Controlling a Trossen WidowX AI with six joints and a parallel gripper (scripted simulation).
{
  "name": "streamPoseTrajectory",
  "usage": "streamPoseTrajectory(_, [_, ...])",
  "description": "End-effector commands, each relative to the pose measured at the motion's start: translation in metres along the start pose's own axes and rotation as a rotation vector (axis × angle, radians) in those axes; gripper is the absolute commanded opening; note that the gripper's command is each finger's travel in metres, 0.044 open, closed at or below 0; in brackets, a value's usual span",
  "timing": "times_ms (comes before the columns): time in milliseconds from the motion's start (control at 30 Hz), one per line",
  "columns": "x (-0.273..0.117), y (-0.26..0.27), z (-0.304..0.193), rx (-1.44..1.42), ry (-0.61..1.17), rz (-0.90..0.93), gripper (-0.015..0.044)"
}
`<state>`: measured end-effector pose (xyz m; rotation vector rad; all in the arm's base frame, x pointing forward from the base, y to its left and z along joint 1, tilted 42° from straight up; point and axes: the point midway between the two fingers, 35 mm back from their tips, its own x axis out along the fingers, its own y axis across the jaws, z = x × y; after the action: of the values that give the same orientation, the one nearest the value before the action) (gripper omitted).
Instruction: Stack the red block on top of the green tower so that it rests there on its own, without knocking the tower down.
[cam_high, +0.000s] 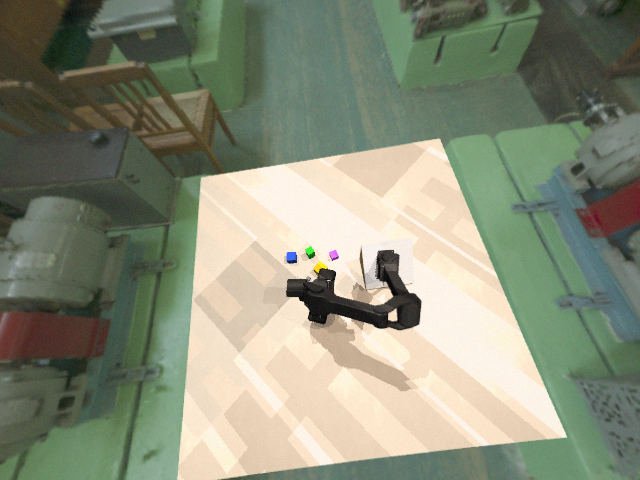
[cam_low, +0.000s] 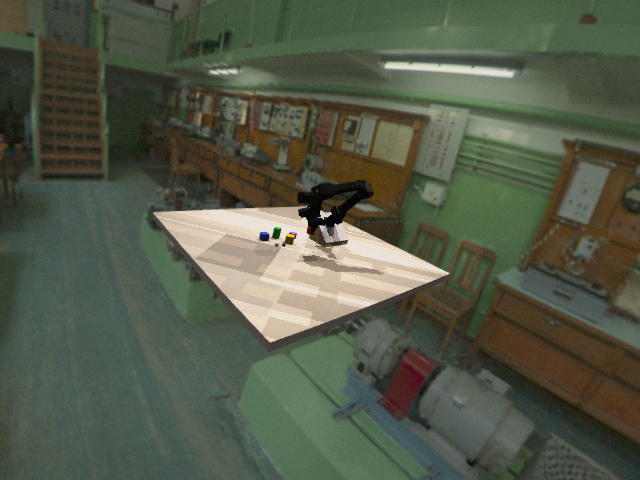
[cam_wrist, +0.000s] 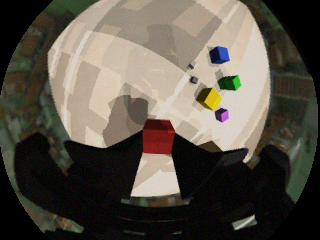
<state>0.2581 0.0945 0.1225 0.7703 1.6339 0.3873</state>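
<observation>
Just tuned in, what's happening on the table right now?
The gripper is shut on the red block and holds it above the table, clear of the other pieces. The green tower stands upright with nothing on it, between the blue block and the purple block; the yellow block sits nearest the arm. The stacking is not yet done.
</observation>
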Motion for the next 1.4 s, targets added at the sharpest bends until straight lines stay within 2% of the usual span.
streamPoseTrajectory(0, [-0.002, -0.004, 0.005, -0.004, -0.004, -0.004, 0.0])
streamPoseTrajectory(700, [-0.009, -0.098, 0.081, 0.02, -0.032, -0.032, 0.0])
streamPoseTrajectory(1367, [-0.005, -0.201, 0.118, -0.006, -0.011, -0.013, 0.0])
